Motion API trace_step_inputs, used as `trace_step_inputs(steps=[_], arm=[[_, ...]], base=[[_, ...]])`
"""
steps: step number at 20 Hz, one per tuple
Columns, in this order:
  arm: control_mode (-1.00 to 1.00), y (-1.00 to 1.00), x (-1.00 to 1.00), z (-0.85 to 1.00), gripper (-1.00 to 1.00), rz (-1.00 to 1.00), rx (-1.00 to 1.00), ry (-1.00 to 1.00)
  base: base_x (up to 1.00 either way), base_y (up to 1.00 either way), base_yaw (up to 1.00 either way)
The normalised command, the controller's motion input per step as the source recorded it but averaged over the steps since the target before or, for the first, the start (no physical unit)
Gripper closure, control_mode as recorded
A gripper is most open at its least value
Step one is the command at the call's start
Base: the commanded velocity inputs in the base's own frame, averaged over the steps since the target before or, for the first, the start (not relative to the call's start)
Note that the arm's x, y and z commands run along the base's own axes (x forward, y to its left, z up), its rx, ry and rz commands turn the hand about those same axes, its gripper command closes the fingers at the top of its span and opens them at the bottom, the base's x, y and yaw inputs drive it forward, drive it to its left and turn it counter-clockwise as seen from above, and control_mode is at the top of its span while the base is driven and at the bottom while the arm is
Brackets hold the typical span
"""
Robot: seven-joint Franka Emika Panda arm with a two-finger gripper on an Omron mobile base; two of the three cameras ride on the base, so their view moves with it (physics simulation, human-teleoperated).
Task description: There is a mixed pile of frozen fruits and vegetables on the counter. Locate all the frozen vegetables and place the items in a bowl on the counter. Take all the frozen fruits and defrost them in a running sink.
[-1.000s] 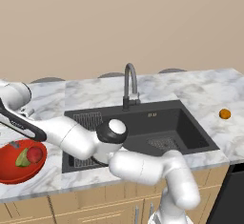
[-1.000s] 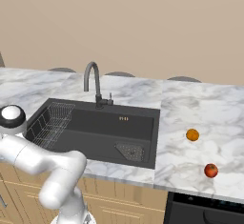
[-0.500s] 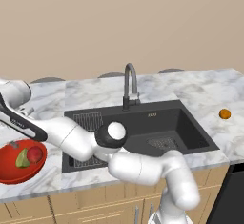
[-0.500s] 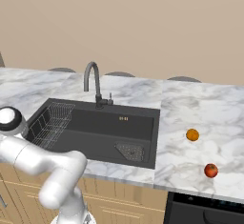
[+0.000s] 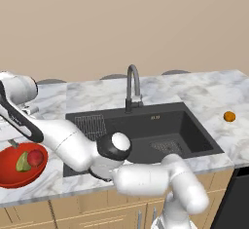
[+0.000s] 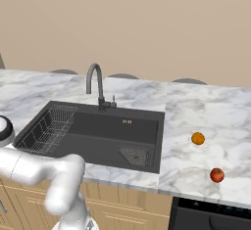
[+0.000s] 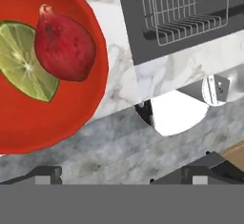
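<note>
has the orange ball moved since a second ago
No. In the right base view the orange ball sits at the same spot on the counter, right of the sink, as before.

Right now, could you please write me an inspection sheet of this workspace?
Surface: white marble counter, grey-veined.
Job's things: green wedge and pinkish-red round piece lie touching in the red bowl; orange ball and red ball sit apart on the counter right of the sink; no water seen at the tap.
Clutter: nothing seen.
Gripper: gripper over the counter beside the bowl, empty, fingertips apart.
Cables: nothing seen.
Surroundings: beige wall, wooden cabinets, wire rack in the sink.
</note>
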Motion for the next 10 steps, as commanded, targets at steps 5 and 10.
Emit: trace_step_inputs(steps=[5, 10], arm=[[-1.0, -0.13, -0.47, 0.27, -1.0, -0.27, 0.06, 0.0], [-1.0, -0.38, -0.56, 0.28, -1.0, -0.15, 0.0, -0.1]], base=[[0.0, 0.0, 0.0], [0.0, 0.0, 0.0]])
